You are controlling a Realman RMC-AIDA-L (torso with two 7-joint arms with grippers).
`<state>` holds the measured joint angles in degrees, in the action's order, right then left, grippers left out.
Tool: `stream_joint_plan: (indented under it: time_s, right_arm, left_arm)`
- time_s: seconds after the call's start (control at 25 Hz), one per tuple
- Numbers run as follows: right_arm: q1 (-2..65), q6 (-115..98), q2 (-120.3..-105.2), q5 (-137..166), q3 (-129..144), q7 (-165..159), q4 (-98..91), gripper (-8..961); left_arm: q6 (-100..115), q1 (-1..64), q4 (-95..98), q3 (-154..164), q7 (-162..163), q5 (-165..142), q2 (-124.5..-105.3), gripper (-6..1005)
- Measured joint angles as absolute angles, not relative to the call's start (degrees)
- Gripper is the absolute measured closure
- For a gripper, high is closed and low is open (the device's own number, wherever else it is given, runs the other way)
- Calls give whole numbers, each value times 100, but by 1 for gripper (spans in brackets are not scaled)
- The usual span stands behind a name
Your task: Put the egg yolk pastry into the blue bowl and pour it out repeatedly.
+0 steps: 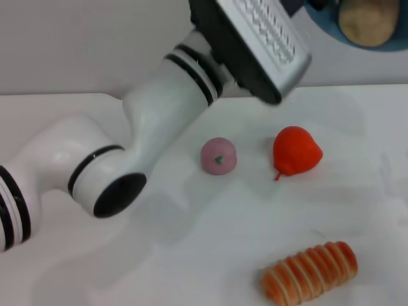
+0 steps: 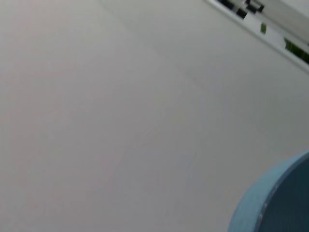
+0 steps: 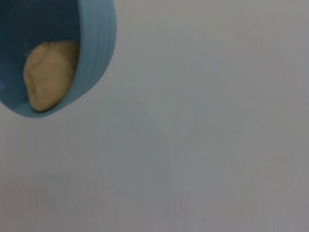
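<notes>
Plainly, egg yolk pastry (image 3: 48,75) sits inside blue bowl (image 3: 99,43) (unlabelled).

Left arm (image 1: 159,108) raised diagonally, wrist up high

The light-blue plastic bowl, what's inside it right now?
Inside the smooth light-blue round plastic bowl lies one pale beige-tan egg yolk pastry, resting against the inner wall near the rim. The rest of the bowl's interior is cut off by the picture's edge, so anything else inside cannot be seen.
</notes>
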<state>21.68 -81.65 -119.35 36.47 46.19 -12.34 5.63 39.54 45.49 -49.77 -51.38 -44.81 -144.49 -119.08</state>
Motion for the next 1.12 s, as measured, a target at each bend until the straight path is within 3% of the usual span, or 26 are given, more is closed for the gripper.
stream_joint_plan:
  time_s: [0.36,0.68,1.12]
  right_arm:
    - [2171,-8118,-11935,3647,4613,-1294,559,434]
    - [2177,-8112,-11935,3647,4614,-1297,556,433]
    - [2173,-8112,-11936,3653,4614,-1307,563,432]
  left_arm:
    - [4761,4510,-4704,-4660,-4746,-14268,-11909,999]
    - [3480,4566,-5100,-4766,-6058,-13549,-11909,999]
    - [3340,4531,-5372,-4751,-6624,-12676,-11906,1000]
